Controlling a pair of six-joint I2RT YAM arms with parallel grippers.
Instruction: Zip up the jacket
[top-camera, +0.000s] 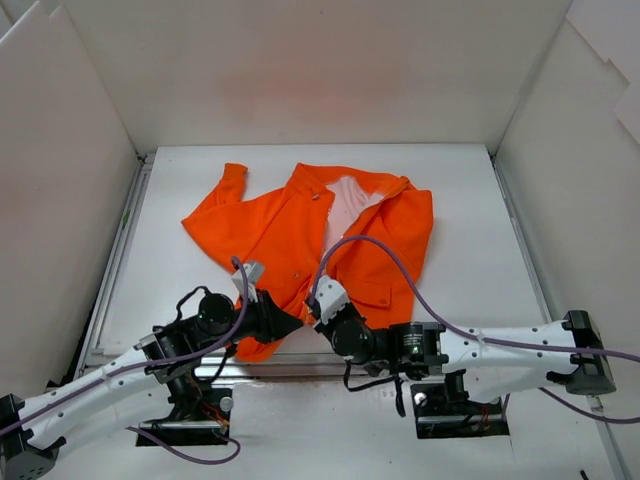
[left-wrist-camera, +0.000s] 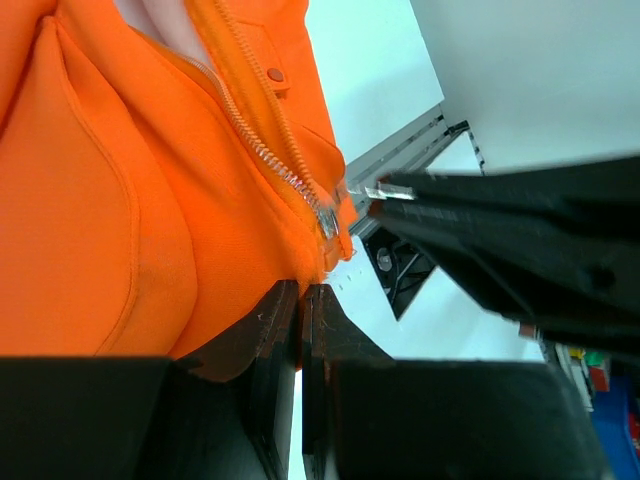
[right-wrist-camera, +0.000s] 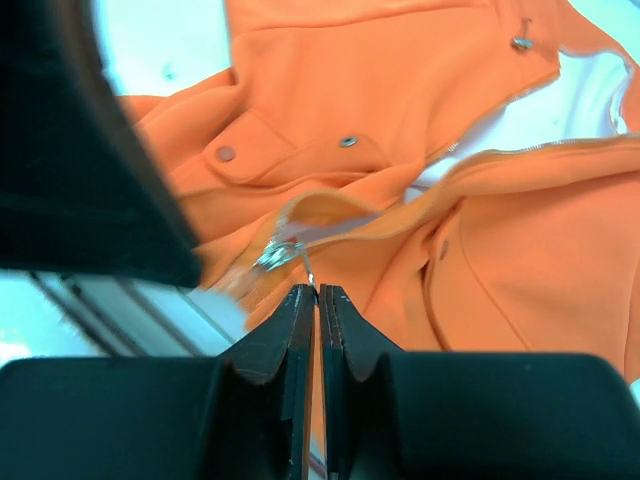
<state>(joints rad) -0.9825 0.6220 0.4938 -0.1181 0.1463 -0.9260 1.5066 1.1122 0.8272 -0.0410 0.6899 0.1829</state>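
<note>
The white table (top-camera: 470, 200) held the orange jacket (top-camera: 280, 230), lying flat in the middle with its top open and pink inside showing. Both arms met at its near bottom edge. The left gripper (top-camera: 296, 322) was pinched tight on the jacket's hem. The right gripper (top-camera: 314, 314) was squeezed on the little zipper pull (right-wrist-camera: 309, 272), at the low end of the zipper (left-wrist-camera: 265, 140).
</note>
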